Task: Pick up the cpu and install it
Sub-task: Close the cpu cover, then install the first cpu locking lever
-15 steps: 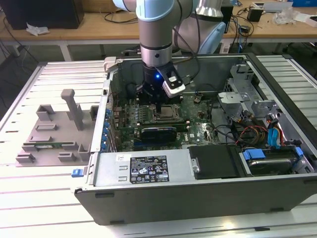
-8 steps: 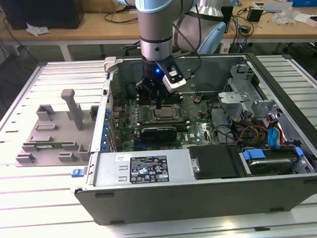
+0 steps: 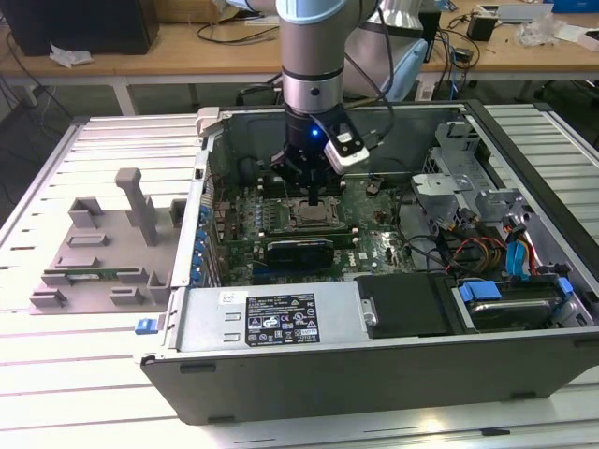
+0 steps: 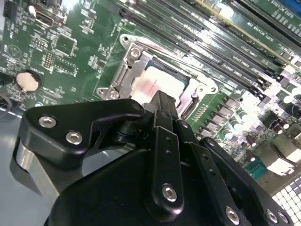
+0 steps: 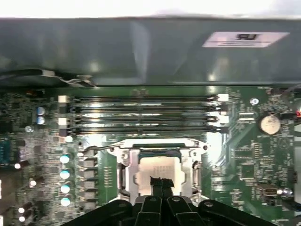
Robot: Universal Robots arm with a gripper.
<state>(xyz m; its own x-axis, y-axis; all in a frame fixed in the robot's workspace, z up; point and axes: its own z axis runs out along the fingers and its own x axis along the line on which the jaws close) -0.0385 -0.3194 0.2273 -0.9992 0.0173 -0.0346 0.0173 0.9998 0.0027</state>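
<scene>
- One slatted metal table (image 3: 94, 393) carries everything; an open computer case (image 3: 374, 374) lies on its side over the table's middle and reaches toward the edge on the exterior view's right.
- Universal Robots arm (image 3: 314, 56) comes straight down into the case, over the middle of the motherboard.
- Grey plastic tray (image 3: 94, 271) sits on the table just beside the case wall, toward the table edge on the exterior view's left.
- Power supply (image 3: 271, 318), with a black label, lies along the case's near wall.
- Green motherboard (image 3: 374, 245) covers the case floor; also seen in both wrist views (image 4: 70, 61) (image 5: 240, 155).
- Four memory slots (image 5: 141, 113) run in parallel beside the socket, between it and the case wall; also seen in the second wrist view (image 4: 211, 42).
- CPU socket (image 3: 314, 217), with its metal frame (image 4: 129, 70) (image 5: 127, 174), lies directly below the tool.
- Gripper (image 3: 314, 196): black fingers drawn together, nothing between them, tips just above the socket (image 4: 162, 101) (image 5: 161, 183). Contact with the chip: cannot tell.
- The cpu (image 4: 160, 82) (image 5: 157, 169) lies flat inside the socket frame, pale metal top facing up, one edge hidden behind the fingertips.
- Coin cell (image 4: 28, 81) (image 5: 269, 123) sits on the board, well apart from the socket.
</scene>
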